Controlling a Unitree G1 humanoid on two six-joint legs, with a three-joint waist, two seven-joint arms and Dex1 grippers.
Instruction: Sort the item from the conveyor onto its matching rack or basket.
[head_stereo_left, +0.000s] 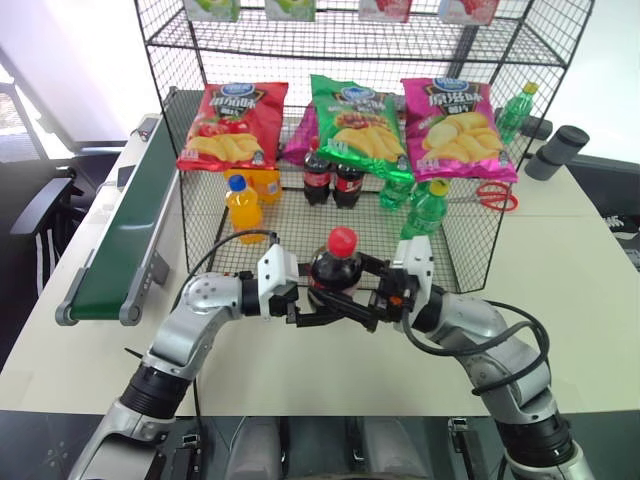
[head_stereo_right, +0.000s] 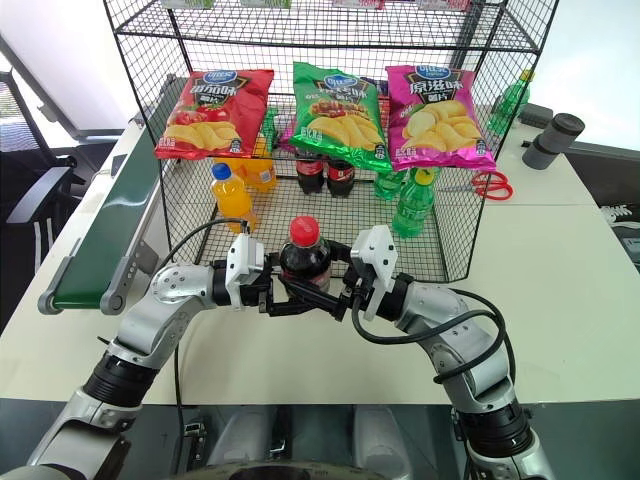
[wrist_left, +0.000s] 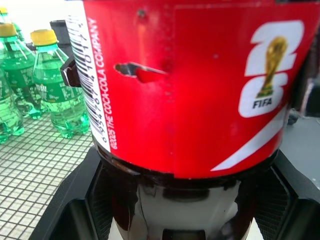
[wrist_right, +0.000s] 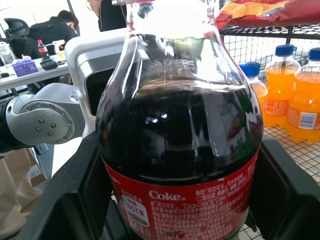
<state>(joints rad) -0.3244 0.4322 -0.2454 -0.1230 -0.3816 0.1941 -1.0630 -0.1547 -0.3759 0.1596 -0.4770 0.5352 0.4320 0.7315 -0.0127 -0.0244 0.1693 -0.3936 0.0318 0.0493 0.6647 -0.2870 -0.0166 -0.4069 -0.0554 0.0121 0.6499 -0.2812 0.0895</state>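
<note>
The cola bottle (head_stereo_left: 335, 265), red cap and red label, stands upright in the air just in front of the black wire rack (head_stereo_left: 470, 250), between my two grippers. My right gripper (head_stereo_left: 352, 296) comes in from the right and is closing on the bottle's upper body. My left gripper (head_stereo_left: 322, 312) reaches in from the left a little lower, with the bottle's lower end held between its fingers. The right wrist view shows the dark bottle (wrist_right: 180, 130) seated between black fingers (wrist_right: 75, 200). The dark-green conveyor (head_stereo_left: 125, 230) runs along the table's left side.
On the rack's bottom tier stand two cola bottles (head_stereo_left: 332, 180), orange-drink bottles (head_stereo_left: 243, 205) and green bottles (head_stereo_left: 428, 205). Red, green and pink crisp bags (head_stereo_left: 355, 125) hang above them. Red scissors (head_stereo_left: 490, 195) and a grey cylinder (head_stereo_left: 558, 150) lie at the right.
</note>
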